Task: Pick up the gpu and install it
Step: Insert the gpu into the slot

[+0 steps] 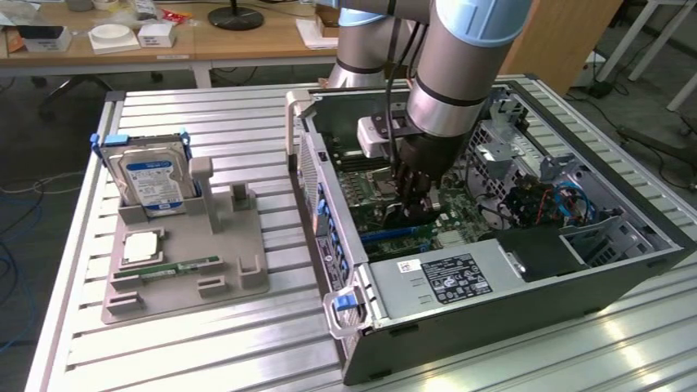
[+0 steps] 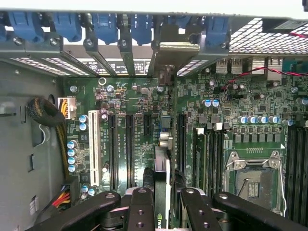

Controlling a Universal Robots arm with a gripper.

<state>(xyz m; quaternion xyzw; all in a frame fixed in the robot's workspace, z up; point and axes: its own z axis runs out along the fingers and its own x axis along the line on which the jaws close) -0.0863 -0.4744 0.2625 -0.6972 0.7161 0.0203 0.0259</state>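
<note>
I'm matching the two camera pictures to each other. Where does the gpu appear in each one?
Exterior view: the gpu stands on edge inside the open computer case, under the tool, over the motherboard.
Wrist view: the gpu is the thin card seen edge-on between the tool's fingers.
Shared landmark: the empty CPU socket on the green motherboard.

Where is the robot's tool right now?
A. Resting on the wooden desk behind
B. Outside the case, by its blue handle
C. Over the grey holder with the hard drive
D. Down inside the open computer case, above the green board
D: in the exterior view the tool reaches down into the open computer case, holding the gpu edge-on over the green board, far from the hard drive.
</note>
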